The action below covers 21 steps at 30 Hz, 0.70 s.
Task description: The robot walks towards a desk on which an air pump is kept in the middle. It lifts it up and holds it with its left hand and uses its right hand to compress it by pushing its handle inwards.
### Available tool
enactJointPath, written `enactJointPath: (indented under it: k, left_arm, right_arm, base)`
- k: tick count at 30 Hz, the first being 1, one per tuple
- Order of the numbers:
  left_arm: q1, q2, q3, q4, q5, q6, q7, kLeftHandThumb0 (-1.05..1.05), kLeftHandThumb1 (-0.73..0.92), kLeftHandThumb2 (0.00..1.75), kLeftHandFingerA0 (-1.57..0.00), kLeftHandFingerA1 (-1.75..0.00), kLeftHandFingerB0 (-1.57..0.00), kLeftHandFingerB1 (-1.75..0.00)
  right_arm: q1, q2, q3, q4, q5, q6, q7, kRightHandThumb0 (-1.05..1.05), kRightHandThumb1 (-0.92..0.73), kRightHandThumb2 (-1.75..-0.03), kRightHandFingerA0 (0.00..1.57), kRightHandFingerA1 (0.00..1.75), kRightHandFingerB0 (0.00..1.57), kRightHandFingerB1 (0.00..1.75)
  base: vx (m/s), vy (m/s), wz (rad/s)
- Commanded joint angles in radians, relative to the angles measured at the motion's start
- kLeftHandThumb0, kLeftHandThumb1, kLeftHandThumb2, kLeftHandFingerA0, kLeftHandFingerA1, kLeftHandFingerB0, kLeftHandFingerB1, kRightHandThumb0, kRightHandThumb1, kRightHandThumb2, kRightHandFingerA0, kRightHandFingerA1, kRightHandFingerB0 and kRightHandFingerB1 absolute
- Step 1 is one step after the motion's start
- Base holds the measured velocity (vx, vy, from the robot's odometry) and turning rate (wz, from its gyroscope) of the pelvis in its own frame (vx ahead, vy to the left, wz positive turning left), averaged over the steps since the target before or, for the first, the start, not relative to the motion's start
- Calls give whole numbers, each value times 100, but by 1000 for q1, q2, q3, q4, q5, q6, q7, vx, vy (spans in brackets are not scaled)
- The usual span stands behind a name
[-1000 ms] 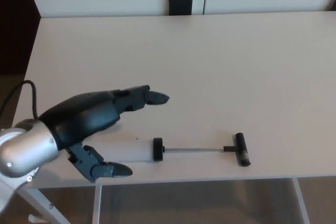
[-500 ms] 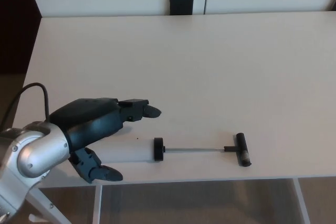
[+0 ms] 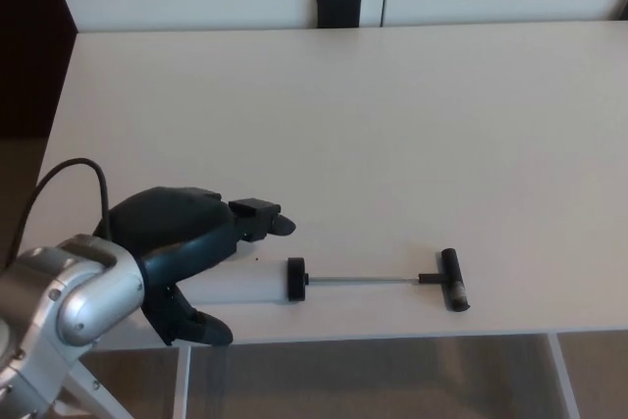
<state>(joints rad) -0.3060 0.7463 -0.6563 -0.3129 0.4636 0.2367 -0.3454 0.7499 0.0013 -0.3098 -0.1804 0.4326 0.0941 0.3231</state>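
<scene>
The air pump lies flat near the desk's front edge. Its white cylinder (image 3: 247, 282) ends in a black collar, and a thin rod runs right to a black T-handle (image 3: 452, 280), pulled out. My left hand (image 3: 186, 247) hovers over the cylinder's left end, open. Its fingers (image 3: 263, 218) reach over the far side and its thumb (image 3: 201, 329) hangs at the near side, around the cylinder but not closed on it. The hand hides the cylinder's left part. My right hand does not show.
The pale desk (image 3: 392, 125) stretches wide behind the pump. A small black block (image 3: 339, 7) stands at the desk's back edge against the white wall. The desk's front edge runs just below the pump, with floor and a desk leg (image 3: 182, 380) beneath.
My left hand has drawn back left and lower, settling over the cylinder's left end with fingers curling closer. The pump has not moved.
</scene>
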Motion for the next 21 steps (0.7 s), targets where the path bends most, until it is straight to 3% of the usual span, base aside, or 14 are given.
enactJointPath:
  k: [1,4,5,8,9,13,14,16,18,19,21]
  left_arm:
    - [-38,-5,-121,79,614,36,153,-60,42,69,-31,-41,-25,-37]
    - [-35,-12,-127,91,627,38,164,-60,42,69,-31,-41,-25,-38]
    - [-34,-17,-130,96,630,39,165,-60,41,68,-31,-41,-25,-37]
    - [-31,-24,-132,102,634,41,165,-60,41,68,-31,-41,-25,-37]
    - [-29,-26,-134,105,636,40,169,-60,41,68,-31,-41,-25,-37]
    - [-34,-33,-146,125,670,39,174,-57,42,68,-31,-40,-25,-37]
    - [-40,-38,-155,142,687,41,179,-56,41,67,-31,-40,-25,-37]
    - [-50,-49,-166,169,706,45,183,-58,41,67,-31,-40,-24,-37]
    - [-56,-59,-171,186,716,48,180,-58,41,67,-31,-40,-24,-37]
    - [-61,-65,-172,193,718,48,175,-57,42,68,-31,-40,-24,-37]
    - [-65,-71,-172,199,720,47,170,-57,42,68,-31,-40,-24,-37]
  right_arm:
    - [-16,-15,0,7,3,-31,26,-38,-61,-58,68,47,42,36]
    - [-22,-15,-1,11,6,-32,28,-37,-62,-58,69,47,43,36]
    - [-23,-15,-1,5,6,-22,19,-44,-51,-76,65,57,38,47]
    - [-24,-13,-2,-6,5,-8,5,-44,-51,-76,65,57,38,47]
    - [-24,-15,-2,-4,5,-11,10,-38,-61,-58,72,47,44,36]
    - [-28,-16,-1,4,4,-19,17,-39,-60,-57,71,47,44,36]
    - [-29,-14,-1,5,6,-21,18,-43,-51,-76,65,58,40,47]
    - [-26,-11,0,1,9,-21,18,-43,-52,-76,64,57,40,47]
    - [-21,-8,1,-4,8,-19,17,-43,-52,-76,64,57,40,47]
    - [-18,-7,2,-12,8,-16,13,-35,-62,-58,71,48,43,37]
    - [-16,-7,3,-21,7,-12,10,-35,-62,-58,71,48,43,37]
  base:
    - [0,0,0]
    - [0,0,0]
    - [0,0,0]
    - [0,0,0]
    - [0,0,0]
    - [0,0,0]
    - [0,0,0]
    - [0,0,0]
    - [0,0,0]
    - [0,0,0]
    - [0,0,0]
